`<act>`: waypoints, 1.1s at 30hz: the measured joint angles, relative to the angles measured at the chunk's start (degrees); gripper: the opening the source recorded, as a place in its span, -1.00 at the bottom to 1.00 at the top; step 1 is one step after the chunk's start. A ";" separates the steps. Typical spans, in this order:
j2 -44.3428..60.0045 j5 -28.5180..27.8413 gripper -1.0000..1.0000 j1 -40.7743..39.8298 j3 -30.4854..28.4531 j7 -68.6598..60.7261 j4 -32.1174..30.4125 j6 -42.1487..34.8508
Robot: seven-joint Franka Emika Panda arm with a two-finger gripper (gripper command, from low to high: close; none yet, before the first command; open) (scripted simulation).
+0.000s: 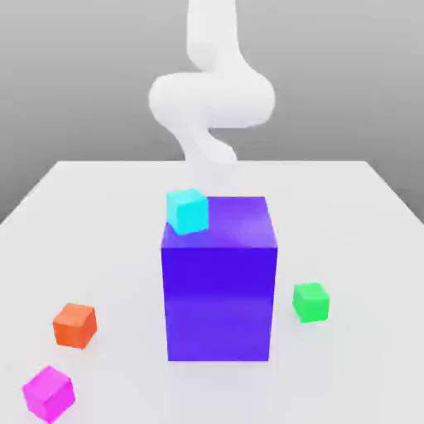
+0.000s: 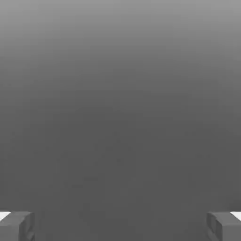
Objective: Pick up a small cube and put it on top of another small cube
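Note:
The small magenta cube [image 1: 49, 393] lies on the white table near its front corner, at the exterior view's left. The small green cube [image 1: 311, 302] rests on the table at the exterior view's right, just beside the big blue-purple block [image 1: 219, 290]. The white arm [image 1: 211, 95] rises behind that block, far from both cubes. In the hand view my gripper [image 2: 120, 226] is open, its two fingertips [image 2: 16, 226] standing wide apart with nothing between them, in front of plain grey.
The big blue-purple block stands mid-table with a cyan cube [image 1: 187, 209] on its top, at the left edge. An orange-red cube [image 1: 75, 325] sits on the table [image 1: 99, 248] behind the magenta one.

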 joint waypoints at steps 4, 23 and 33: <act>8.62 1.47 0.00 -0.41 -2.85 -0.55 -0.24 2.70; 48.08 9.99 0.00 -6.85 -12.01 -4.40 -1.27 14.91; 68.64 14.55 0.00 -12.68 -10.20 -7.06 0.23 25.19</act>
